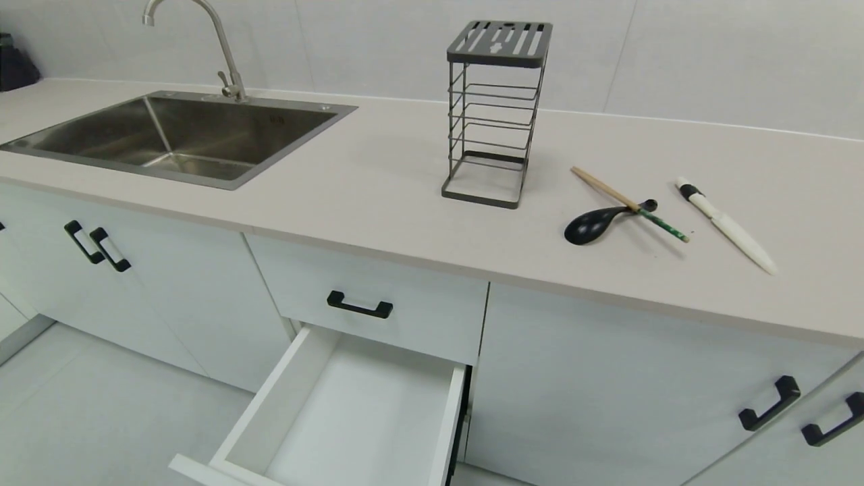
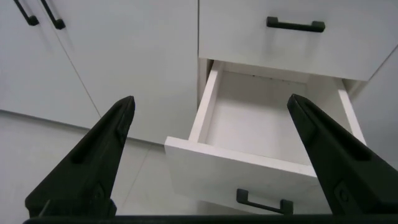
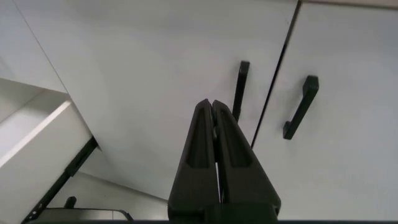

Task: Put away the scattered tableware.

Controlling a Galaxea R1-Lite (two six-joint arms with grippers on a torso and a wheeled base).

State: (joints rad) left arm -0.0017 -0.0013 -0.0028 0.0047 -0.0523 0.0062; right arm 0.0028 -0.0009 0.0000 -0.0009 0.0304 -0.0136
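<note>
The left gripper point(image 2: 211, 102) is held low before the cabinets, aimed down at the open drawer point(image 2: 249, 171); its two black fingers point(image 2: 99, 155) are spread wide with nothing between them. The right gripper point(image 3: 212, 107) is also low, facing two white cabinet doors with black handles point(image 3: 301, 107); its fingers are pressed flat together and pinch nothing; a corner of the pulled-out drawer lies off to one side of it.

From the head view the tableware lies on the counter point(image 1: 378, 175), to the right of a dark wire rack point(image 1: 495, 111) that stands upright; a black spoon point(image 1: 597, 224) lies bowl-forward, with chopsticks point(image 1: 628, 202) crossing its handle and touching it; a white knife point(image 1: 725, 224) lies just beside them on the right, apart from both. Far to the left are the steel sink point(image 1: 121, 167) and its faucet point(image 1: 219, 40).

The head view looks into the drawer from above, below a shut drawer with a black handle point(image 1: 360, 305); the left wrist view brings in the open drawer's front panel and its own black handle point(image 2: 264, 202); the right wrist view gives the doors under the tableware side of the counter.
</note>
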